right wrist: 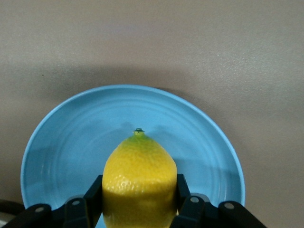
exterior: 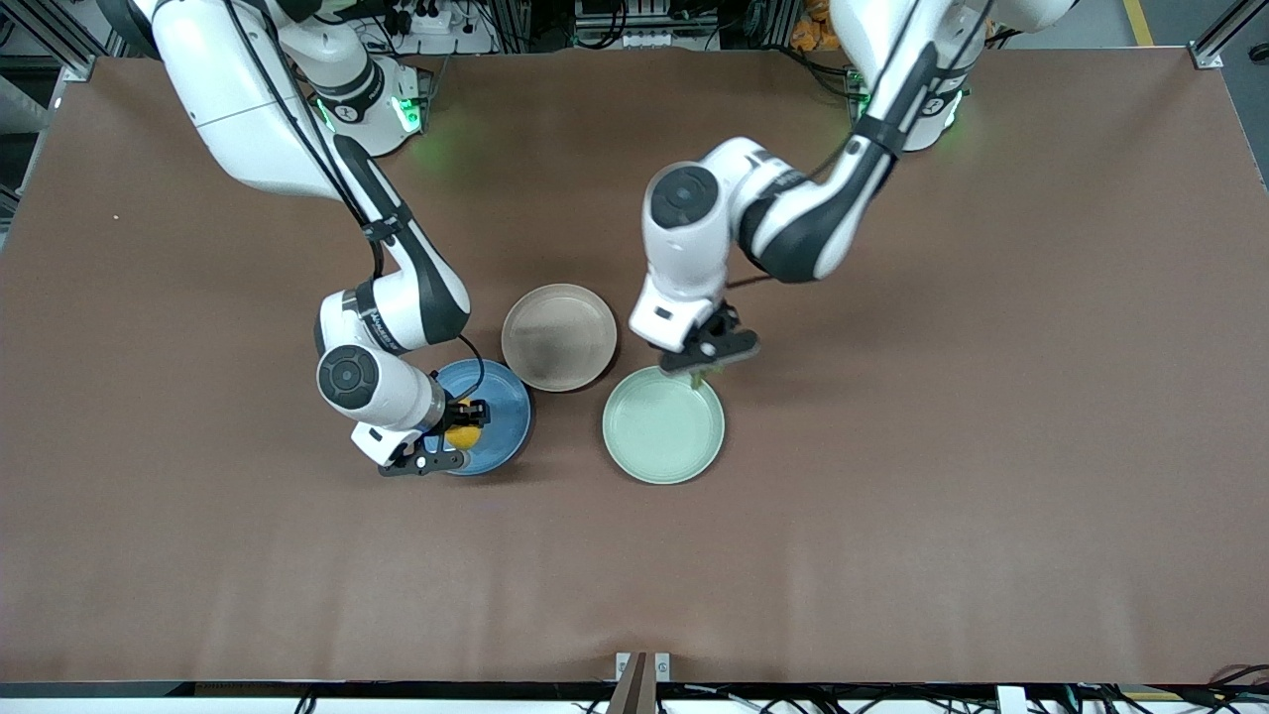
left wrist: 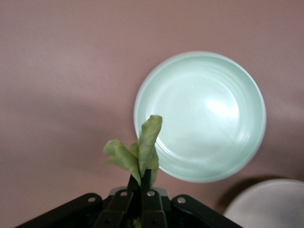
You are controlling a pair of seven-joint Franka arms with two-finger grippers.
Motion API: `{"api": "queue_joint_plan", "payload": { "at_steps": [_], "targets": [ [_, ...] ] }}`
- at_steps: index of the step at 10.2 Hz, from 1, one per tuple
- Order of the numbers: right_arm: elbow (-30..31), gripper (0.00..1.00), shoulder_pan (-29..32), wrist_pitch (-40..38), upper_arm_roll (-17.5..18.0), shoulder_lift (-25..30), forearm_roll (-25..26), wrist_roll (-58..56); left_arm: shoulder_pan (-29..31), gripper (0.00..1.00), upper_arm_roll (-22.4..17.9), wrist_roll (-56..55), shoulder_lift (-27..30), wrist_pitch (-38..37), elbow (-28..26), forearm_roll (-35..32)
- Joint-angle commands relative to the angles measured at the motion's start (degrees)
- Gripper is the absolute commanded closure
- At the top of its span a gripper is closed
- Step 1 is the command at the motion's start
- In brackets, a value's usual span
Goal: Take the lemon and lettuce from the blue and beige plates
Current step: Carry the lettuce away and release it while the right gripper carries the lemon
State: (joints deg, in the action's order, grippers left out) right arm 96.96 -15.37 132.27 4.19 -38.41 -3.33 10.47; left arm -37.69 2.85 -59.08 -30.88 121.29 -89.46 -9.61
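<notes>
Gripping fingers (right wrist: 92,199) flank a dimpled yellow lemon (right wrist: 139,183).

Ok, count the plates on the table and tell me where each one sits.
3. The blue plate lies toward the right arm's end, under the lemon. The beige plate is in the middle, farthest from the front camera. The mint-green plate lies toward the left arm's end.

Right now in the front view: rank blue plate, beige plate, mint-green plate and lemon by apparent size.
1. Mint-green plate and beige plate: look alike, no ranking.
2. Blue plate: partly hidden by the right gripper, likely the same.
3. Lemon: clearly smallest.
</notes>
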Motion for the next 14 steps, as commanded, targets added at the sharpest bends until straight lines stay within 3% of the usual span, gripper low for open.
{"api": "queue_joint_plan", "payload": {
  "at_steps": [1,6,11,12,13,14],
  "targets": [
    [-0.6,1.00,1.0,-1.7,-0.1,0.2,0.3,-0.5,4.8,1.00,0.6,4.1,2.0,-0.4,-0.8,-0.9],
    [-8.2,1.00,4.5,-15.9,0.0,1.2,-0.3,-3.2,17.5,1.00,0.8,15.6,2.7,-0.4,0.8,1.0],
    [-8.0,1.00,11.2,-22.0,-0.3,5.4,0.4,-14.9,27.1,1.00,0.8,31.1,2.1,-0.4,0.9,4.1],
    [-8.0,1.00,13.2,-23.1,-0.3,6.3,0.4,-17.0,27.3,0.82,0.8,32.7,2.1,-0.4,0.9,4.7],
    [-7.8,1.00,14.4,-23.7,-0.4,7.3,0.8,-17.5,27.7,0.01,0.8,34.4,2.2,-0.4,0.5,4.8],
    [-7.6,1.00,15.8,-24.4,-0.3,8.3,2.4,-17.7,27.8,0.00,0.8,35.5,2.3,-0.4,0.4,4.9]
  ]
}}
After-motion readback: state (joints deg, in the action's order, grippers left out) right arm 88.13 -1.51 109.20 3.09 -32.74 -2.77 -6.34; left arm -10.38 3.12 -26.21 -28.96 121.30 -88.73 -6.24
